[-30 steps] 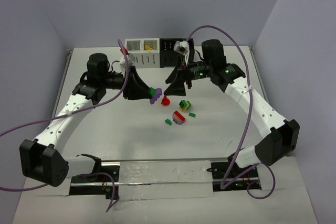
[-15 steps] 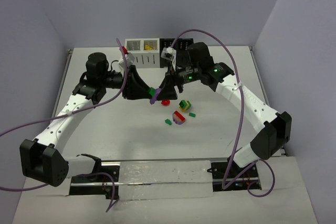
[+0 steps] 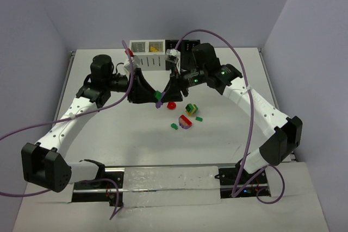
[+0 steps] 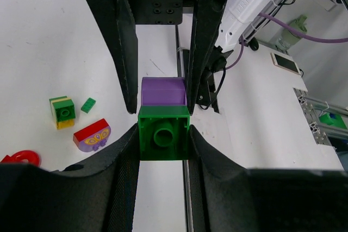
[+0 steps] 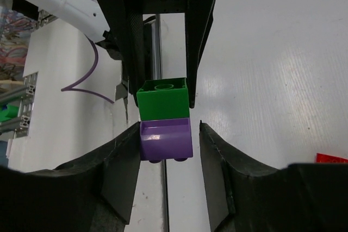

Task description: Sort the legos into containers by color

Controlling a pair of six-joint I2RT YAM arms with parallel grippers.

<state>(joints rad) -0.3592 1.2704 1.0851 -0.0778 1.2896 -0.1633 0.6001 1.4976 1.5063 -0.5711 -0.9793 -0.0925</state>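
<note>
A two-brick stack hangs above the table, held between both arms. My left gripper is shut on its green brick. The purple brick sits between the fingers of my right gripper: one finger touches it and a narrow gap shows at the other. From above, the stack is where the two grippers meet. On the table lie a red piece, a green-yellow stack, a red-purple piece and two small green bricks. The white container stands at the back; the black one is partly hidden by the right arm.
Purple cables loop over both arms. The loose legos lie just right of and in front of the grippers. A metal rail runs along the near edge, and walls close in the table on three sides.
My right gripper has swung left to the stack held by the left gripper, and its jaws have narrowed round the purple brick. The left arm has stayed put.
</note>
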